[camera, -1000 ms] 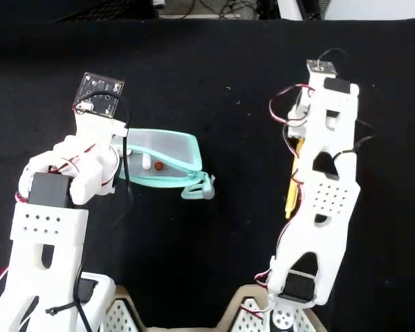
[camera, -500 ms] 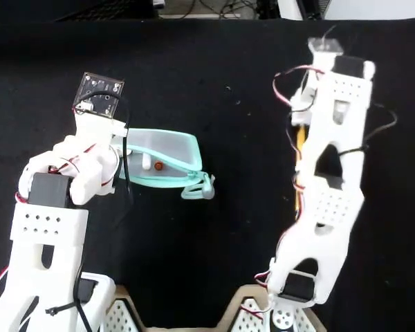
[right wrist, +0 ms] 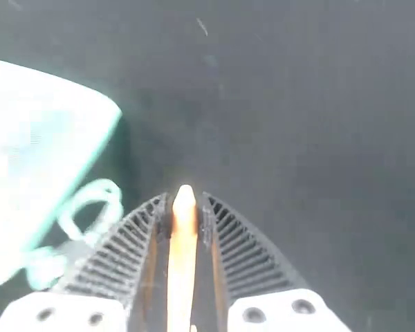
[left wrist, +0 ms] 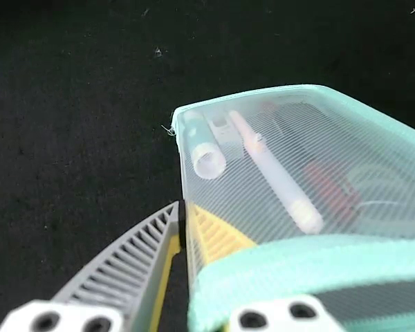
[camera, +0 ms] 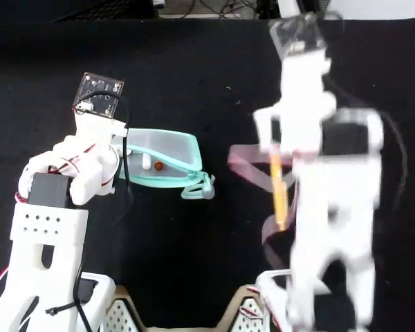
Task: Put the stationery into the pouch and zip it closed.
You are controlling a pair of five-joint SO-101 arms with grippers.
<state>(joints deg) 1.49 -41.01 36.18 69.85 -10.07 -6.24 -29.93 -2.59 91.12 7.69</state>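
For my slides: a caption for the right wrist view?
Right gripper holding an orange pencil, the mint pouch nearby.

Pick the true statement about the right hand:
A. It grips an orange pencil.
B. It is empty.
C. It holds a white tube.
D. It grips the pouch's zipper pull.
A: in the right wrist view the right hand has its fingers closed on the orange pencil, with the pouch off to one side and not touched by it.

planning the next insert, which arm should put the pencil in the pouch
Right: the right gripper is shut on the pencil, while the left gripper holds the pouch by its edge.
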